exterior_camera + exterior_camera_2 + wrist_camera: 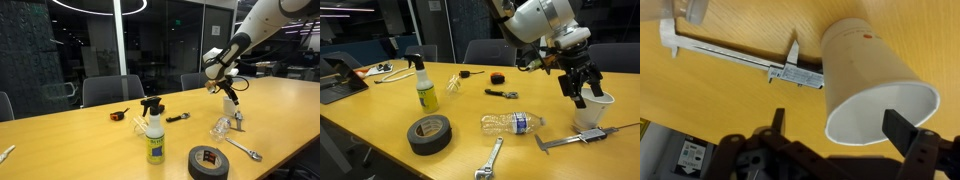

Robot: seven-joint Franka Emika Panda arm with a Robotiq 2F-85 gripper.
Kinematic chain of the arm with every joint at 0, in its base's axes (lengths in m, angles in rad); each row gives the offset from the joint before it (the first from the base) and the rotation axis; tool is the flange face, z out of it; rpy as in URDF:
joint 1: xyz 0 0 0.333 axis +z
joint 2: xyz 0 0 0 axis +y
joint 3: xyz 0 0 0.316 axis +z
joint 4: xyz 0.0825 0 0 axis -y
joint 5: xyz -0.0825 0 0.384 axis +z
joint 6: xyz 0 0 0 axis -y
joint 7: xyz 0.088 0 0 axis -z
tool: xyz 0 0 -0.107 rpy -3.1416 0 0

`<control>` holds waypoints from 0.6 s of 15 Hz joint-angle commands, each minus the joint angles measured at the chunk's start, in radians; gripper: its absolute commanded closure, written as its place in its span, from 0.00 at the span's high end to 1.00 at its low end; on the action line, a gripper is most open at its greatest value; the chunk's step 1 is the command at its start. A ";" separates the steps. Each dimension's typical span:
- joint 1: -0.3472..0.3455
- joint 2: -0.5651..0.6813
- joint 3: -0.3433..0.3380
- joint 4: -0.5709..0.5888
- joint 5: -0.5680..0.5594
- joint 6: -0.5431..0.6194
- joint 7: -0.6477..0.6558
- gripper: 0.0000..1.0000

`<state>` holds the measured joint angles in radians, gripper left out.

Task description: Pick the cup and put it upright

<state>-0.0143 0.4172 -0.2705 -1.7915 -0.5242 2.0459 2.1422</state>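
The white cup (593, 111) stands on the wooden table near its right end, mouth up. In the wrist view the cup (865, 60) is seen from above, with its open rim towards the camera. My gripper (582, 92) hovers just over the cup's rim with its fingers spread. In the wrist view the gripper (837, 125) has one finger to the left of the cup and the other over the right side of the rim. The cup and the gripper (232, 100) also show small in an exterior view, where the cup (239, 121) sits below the fingers.
A caliper (570, 139) lies just in front of the cup and also shows in the wrist view (740, 55). A clear plastic bottle (515, 124) lies on its side nearby. A wrench (490, 158), a black tape roll (428, 133), a spray bottle (426, 85) and a laptop (335, 80) are further left.
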 commanded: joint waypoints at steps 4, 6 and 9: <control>-0.002 -0.089 -0.001 -0.037 -0.028 0.000 0.027 1.00; -0.001 -0.134 -0.003 -0.052 -0.043 -0.008 0.029 1.00; -0.019 -0.261 0.016 -0.121 -0.020 0.009 -0.029 1.00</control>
<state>-0.0186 0.3107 -0.2733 -1.8134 -0.5434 2.0421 2.1449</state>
